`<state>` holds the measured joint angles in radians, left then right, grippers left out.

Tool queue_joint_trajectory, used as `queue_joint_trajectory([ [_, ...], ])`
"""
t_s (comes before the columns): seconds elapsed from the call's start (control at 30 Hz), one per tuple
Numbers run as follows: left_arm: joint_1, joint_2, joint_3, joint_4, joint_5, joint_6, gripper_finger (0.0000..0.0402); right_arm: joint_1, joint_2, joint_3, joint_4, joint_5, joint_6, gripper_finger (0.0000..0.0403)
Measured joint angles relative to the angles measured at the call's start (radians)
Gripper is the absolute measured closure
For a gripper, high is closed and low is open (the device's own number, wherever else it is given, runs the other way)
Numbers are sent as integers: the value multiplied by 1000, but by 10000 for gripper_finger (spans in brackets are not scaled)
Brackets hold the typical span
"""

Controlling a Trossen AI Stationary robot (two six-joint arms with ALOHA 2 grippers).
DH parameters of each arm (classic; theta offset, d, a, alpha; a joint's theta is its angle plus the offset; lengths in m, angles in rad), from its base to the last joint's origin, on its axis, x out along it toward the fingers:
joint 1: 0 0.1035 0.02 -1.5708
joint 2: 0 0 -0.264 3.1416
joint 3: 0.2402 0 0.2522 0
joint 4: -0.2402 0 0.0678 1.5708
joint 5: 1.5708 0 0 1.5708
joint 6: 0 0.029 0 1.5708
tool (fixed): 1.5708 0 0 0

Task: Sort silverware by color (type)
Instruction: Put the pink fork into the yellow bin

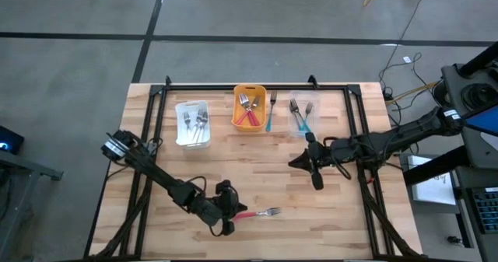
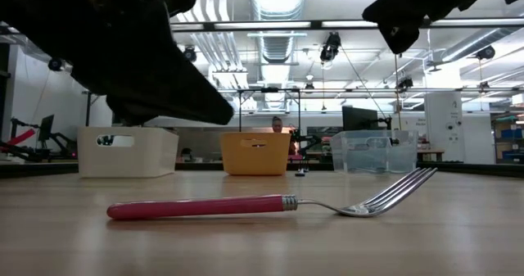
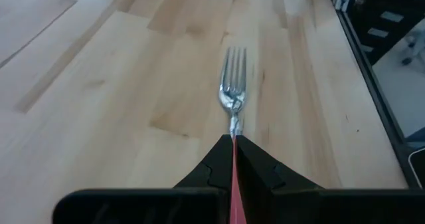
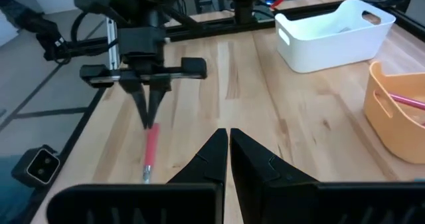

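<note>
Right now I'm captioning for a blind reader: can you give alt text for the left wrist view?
The left gripper is shut above the red handle of a fork, which lies on the wooden table with its tines pointing away.

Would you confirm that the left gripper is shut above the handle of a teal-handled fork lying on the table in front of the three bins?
Not quite: the handle is red, not teal. The left wrist view shows the left gripper shut above the red-handled fork, and the low view shows that fork lying flat on the table. The rest holds: it lies in front of the white bin, orange bin and clear bin.
</note>
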<state>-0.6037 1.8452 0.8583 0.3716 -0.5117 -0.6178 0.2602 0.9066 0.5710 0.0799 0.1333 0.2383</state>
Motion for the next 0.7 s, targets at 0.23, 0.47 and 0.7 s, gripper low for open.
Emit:
queue_joint_trajectory([
  [0.23,0,50,67,-21,0,115,369,11,0,-16,1,54,33,392],
  [0.47,2,91,73,-30,-1,123,295,11,0,-16,3,55,37,392],
  [0.7,2,164,101,3,-2,126,246,11,49,-17,5,62,43,392],
])
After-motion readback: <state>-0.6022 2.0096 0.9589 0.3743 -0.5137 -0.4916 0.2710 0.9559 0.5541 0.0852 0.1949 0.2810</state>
